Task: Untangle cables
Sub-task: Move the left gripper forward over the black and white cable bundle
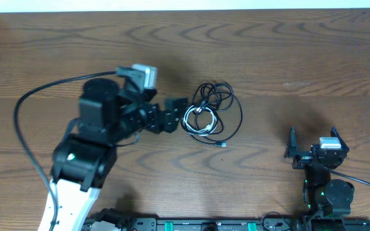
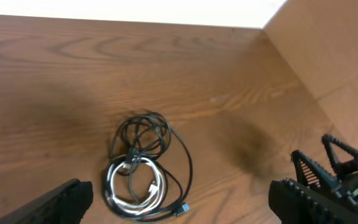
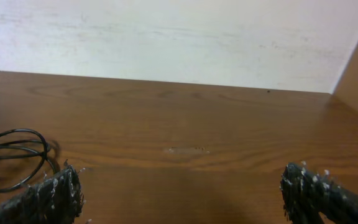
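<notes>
**Cables still in one knot, nothing pulled free yet**

From overhead, the cables (image 1: 211, 110) lie in a single heap just above the middle of the frame, on the wooden surface (image 1: 288, 58). Black loops overlap each other and a white coil is bundled into their left side. The left fingers (image 1: 176, 104) are spread wide and sit just beside that left edge, holding nothing. The right fingers (image 1: 293, 146) are also spread and empty, well apart from the heap at the lower right.

The left wrist view looks straight at the tangle, low in the centre of the frame. The black cables (image 2: 148, 134) curl in several crossing rings, and the white cable (image 2: 135, 183) is wound tight beneath them. One plug (image 2: 182, 210) pokes out at the lower right. Both finger tips frame the lower corners with clear space between them.

The right wrist view catches only a black loop (image 3: 17, 146) at the far left edge.

By my reckoning the sorting has hardly begun. No cord lies separate, and all three remain to be drawn apart.
</notes>
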